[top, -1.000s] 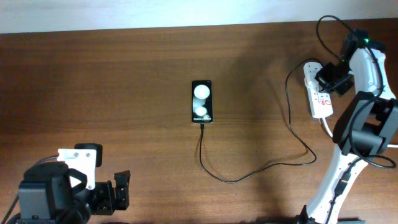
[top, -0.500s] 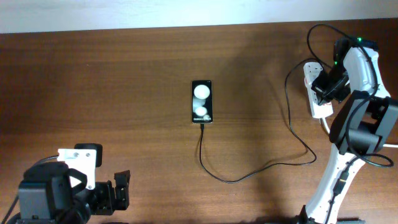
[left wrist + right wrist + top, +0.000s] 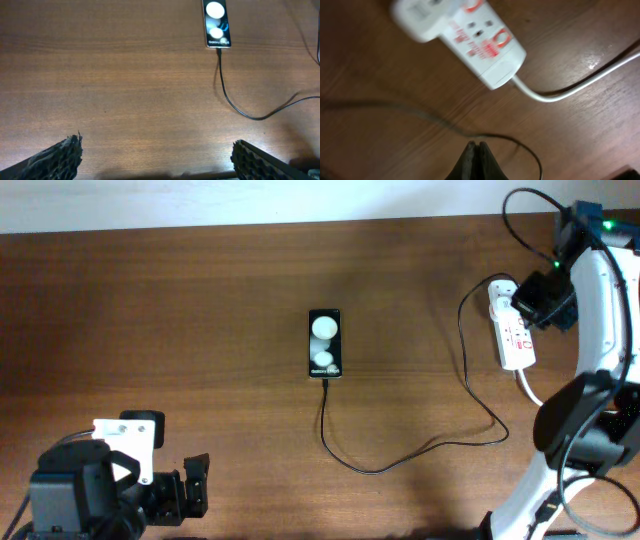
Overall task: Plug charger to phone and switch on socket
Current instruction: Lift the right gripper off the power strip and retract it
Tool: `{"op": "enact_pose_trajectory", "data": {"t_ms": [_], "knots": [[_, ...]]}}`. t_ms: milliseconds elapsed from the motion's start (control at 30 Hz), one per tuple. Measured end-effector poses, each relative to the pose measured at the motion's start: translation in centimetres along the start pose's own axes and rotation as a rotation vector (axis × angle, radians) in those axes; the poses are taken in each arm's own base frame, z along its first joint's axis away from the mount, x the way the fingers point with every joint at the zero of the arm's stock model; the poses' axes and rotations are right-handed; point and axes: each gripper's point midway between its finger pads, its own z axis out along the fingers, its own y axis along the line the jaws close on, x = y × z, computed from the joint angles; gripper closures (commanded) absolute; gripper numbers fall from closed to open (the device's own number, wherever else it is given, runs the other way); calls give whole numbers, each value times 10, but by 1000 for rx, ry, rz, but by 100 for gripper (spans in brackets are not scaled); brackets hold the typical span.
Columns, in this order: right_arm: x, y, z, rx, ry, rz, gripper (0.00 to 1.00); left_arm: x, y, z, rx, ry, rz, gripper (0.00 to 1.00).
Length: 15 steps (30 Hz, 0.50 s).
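One wooden table (image 3: 150, 330), bearing the phone (image 3: 325, 344), meets a pale wall (image 3: 200, 200).

- left arm (image 3: 70, 495): folded low and compact, white bracket (image 3: 125, 442) on top, just behind gripper.
- left gripper (image 3: 157, 162): jaws spread wide, nothing between them; dark ribbed fingers (image 3: 60, 159) show at both lower corners of wrist view, pointing forward.
- right arm (image 3: 608, 310): stretched far out, long white link running back from gripper to black elbow joint (image 3: 576, 415); green light (image 3: 606, 225) lit on wrist housing.
- right gripper (image 3: 478, 159): fingers pressed tight together, tips meeting, nothing seen between them; single dark wedge at bottom of wrist view.
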Motion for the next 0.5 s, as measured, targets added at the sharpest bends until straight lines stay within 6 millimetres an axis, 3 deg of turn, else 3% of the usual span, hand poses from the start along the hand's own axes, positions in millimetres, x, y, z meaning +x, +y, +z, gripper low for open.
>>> {"op": "enact_pose_trajectory", "data": {"t_ms": [100,233,500], "knots": [[24,26,-35,-45,-57,-116,96,0,0,0,0,0,0,1],[58,44,-74,-93,-111,-238,96,0,0,0,0,0,0,1],[105,29,-121,-122,-136,-311,96,0,0,0,0,0,0,1]]}}
